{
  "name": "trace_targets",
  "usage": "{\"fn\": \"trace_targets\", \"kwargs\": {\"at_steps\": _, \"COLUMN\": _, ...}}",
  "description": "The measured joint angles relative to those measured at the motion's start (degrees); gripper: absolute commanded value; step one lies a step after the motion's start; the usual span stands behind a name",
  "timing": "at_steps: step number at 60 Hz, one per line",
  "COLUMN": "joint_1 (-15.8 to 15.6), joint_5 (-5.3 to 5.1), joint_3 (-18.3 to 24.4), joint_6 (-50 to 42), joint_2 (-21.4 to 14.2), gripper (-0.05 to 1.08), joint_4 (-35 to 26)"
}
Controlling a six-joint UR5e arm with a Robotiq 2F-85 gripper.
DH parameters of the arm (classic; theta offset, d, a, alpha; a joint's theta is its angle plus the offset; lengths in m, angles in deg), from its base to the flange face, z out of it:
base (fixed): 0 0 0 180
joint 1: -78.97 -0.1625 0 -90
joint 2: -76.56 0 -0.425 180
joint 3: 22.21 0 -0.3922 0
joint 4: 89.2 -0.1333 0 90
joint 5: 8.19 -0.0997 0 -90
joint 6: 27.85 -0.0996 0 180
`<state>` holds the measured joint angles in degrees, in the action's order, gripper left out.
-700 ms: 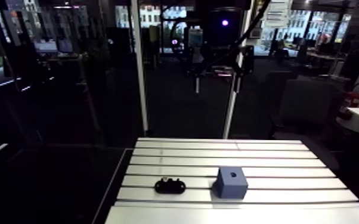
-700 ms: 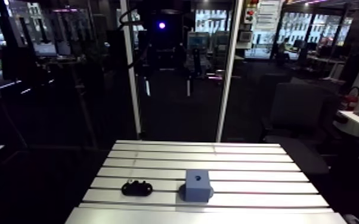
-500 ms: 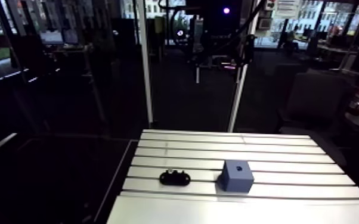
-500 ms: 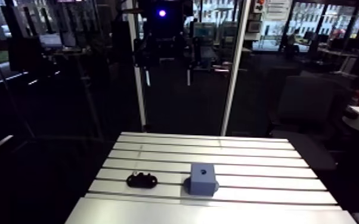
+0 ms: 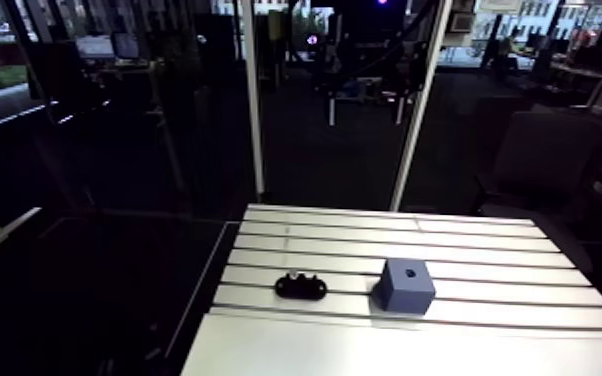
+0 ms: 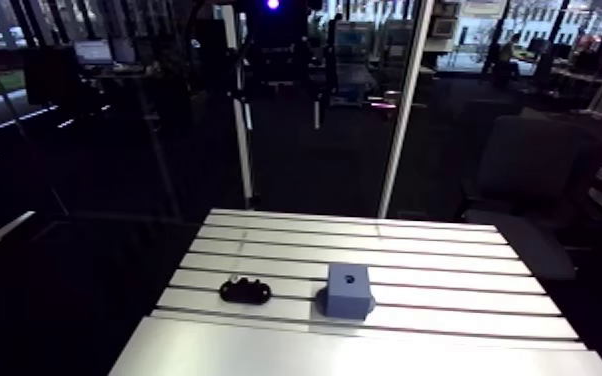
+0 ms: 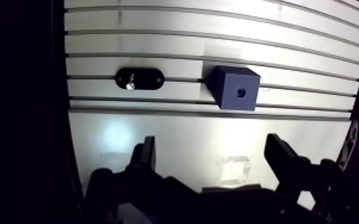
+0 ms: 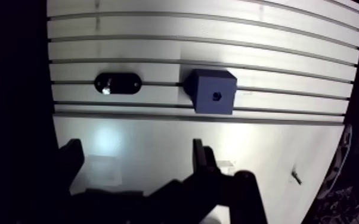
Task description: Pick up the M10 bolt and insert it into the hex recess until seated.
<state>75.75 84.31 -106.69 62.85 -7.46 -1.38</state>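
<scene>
Hovering wide apart, the pincer (image 7: 212, 146) holds nothing — the bolt (image 7: 130, 83), probably that shiny piece in the black holder (image 7: 150, 78), waits; the block (image 7: 232, 83) has its recess (image 7: 241, 92) empty.

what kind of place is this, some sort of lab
Probably a robot test bench in a lab: a slotted aluminium table, a gripper open above it, and just a blue block with a recess beside a bolt in a black holder.

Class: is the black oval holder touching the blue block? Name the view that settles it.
Apart. The wrist view shows bare table between the black oval holder and the blue block.
</scene>
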Motion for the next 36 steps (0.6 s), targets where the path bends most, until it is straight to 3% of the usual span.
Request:
{"fn": "trace_targets", "kwargs": {"at_steps": 21, "joint_1": -0.8, "joint_5": -0.14, "joint_3": -1.7, "joint_6": -0.1, "joint_2": 0.1, "gripper": 0.01, "joint_4": 2.4}}
{"fn": "trace_targets", "kwargs": {"at_steps": 36, "joint_1": -3.3, "joint_5": -0.29, "joint_3": -5.1, "joint_6": -0.4, "joint_2": 0.5, "gripper": 0.01, "joint_4": 7.1}}
